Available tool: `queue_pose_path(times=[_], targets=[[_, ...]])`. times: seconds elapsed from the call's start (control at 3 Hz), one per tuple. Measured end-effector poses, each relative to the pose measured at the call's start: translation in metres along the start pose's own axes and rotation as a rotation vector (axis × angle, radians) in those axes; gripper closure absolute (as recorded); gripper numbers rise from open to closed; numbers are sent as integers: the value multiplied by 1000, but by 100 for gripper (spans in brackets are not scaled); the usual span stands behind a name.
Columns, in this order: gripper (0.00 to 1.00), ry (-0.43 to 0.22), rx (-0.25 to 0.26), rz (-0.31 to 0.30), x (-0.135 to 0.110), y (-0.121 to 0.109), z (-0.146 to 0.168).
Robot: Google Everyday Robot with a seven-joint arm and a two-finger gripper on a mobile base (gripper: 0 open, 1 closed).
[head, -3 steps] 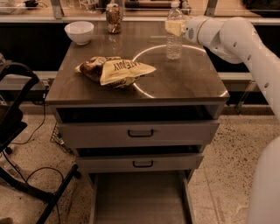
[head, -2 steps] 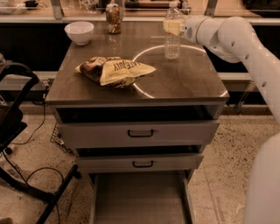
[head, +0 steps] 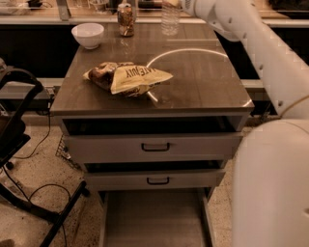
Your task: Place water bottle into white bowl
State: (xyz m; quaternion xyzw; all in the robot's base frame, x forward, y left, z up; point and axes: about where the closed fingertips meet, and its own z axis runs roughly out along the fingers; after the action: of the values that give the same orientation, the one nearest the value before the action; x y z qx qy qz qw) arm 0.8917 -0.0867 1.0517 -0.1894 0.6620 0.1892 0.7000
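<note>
The water bottle (head: 170,20) is clear and ribbed. Only its lower body shows at the top edge, above the back of the table. My gripper (head: 182,4) is at the top edge beside the bottle's upper part, mostly cut off, shut on the bottle and holding it upright. The white arm runs down the right side of the view. The white bowl (head: 88,34) stands empty at the back left corner of the table, well to the left of the bottle.
A patterned drink can (head: 126,19) stands at the back between bowl and bottle. A crumpled snack bag (head: 128,77) lies mid-table. The dark tabletop (head: 203,82) sits over two drawers (head: 155,146). A black frame (head: 19,144) stands at left.
The bottle has left its spot at the right of the table and moved up and to the left with my gripper, toward the can and the bowl.
</note>
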Motion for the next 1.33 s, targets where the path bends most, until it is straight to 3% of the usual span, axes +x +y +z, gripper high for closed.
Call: queue_pose_path(times=[0.33, 0.67, 1.33], targets=[[100, -37, -10, -26, -40, 60, 66], [100, -46, -26, -58, -52, 99, 104], [100, -13, -95, -14, -26, 158, 167]])
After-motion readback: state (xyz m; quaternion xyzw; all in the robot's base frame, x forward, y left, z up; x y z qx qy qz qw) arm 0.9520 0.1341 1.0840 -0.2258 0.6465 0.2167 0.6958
